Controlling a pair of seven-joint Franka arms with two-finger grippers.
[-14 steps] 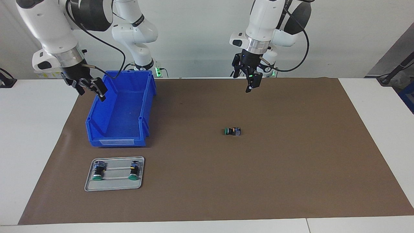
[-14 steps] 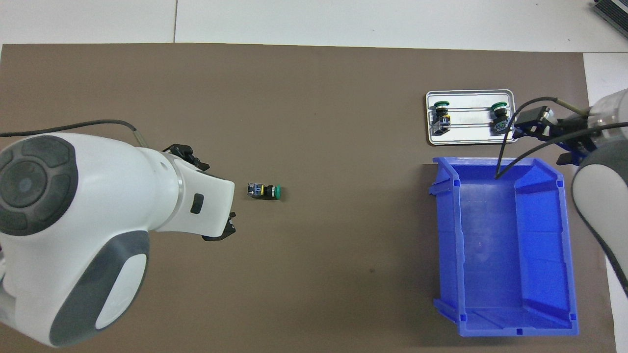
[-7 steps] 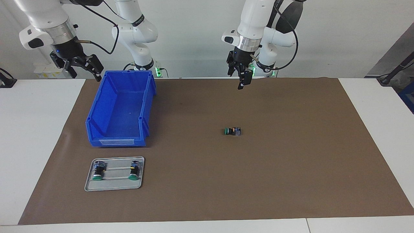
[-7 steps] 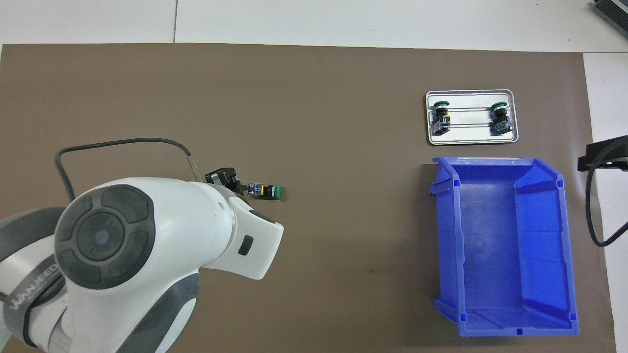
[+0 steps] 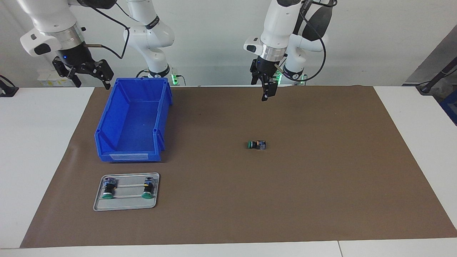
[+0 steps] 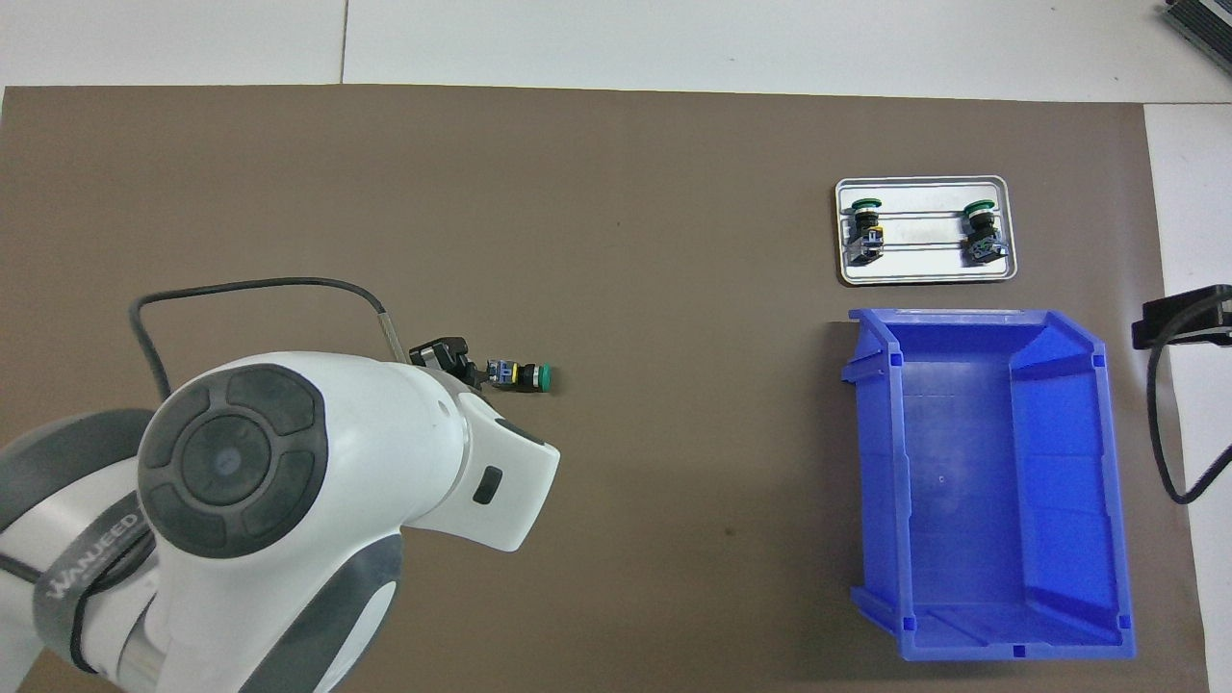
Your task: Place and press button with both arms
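A lone button is seen lying on its side on the brown mat, out in the open toward the left arm's end of the tabletop. Its green cap is turned toward the right arm's end, its grey-blue base toward the left arm's end. It is touched by nothing.

The left gripper is held up in the air almost straight over the button. Its fingers are spread apart and nothing is carried between them. In the overhead view most of it is hidden under the white wrist, and only a black tip is seen just beside the button.

The right gripper is held high over the white tabletop, just off the corner of the blue bin nearest the tray. Its fingers are parted too, and nothing is held. In the overhead view only a black piece of it is caught at the picture's edge.

The bin is seen empty, at the right arm's end of the mat. Farther from the robots than the bin, a grey tray is set on the mat. Two more buttons are laid in it, one toward each end, caps pointing away from the robots.
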